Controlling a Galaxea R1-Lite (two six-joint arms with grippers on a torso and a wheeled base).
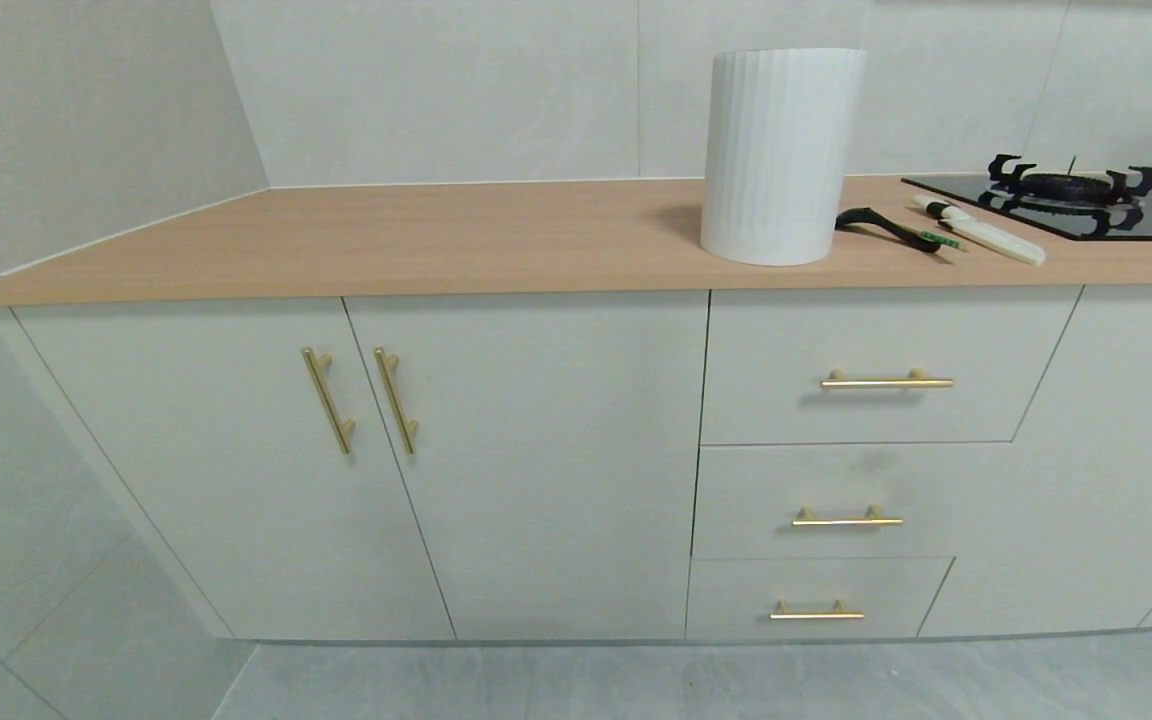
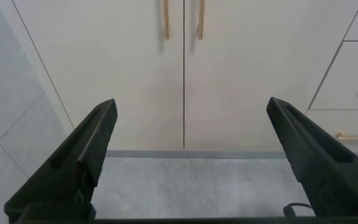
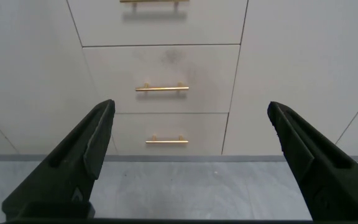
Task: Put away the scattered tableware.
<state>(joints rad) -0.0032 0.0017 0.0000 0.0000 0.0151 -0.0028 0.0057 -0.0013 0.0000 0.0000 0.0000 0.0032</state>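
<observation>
Head view is showing a wooden countertop running over double cupboard doors and, at 3 o'clock of them, a stack of three drawers with gold bar handles. A ribbed white holder is standing upright on the countertop at about 1 o'clock of the scene. Just at its 3 o'clock a black utensil with a green end is lying flat, and a white knife is lying beside that, next to the gas hob.

Both arms are hanging low in front of the cabinets, well apart from the tableware above. The left gripper is facing the cupboard doors over the floor, its fingers spread wide and holding nothing. The right gripper is facing the lower drawers, equally wide apart and holding nothing
</observation>
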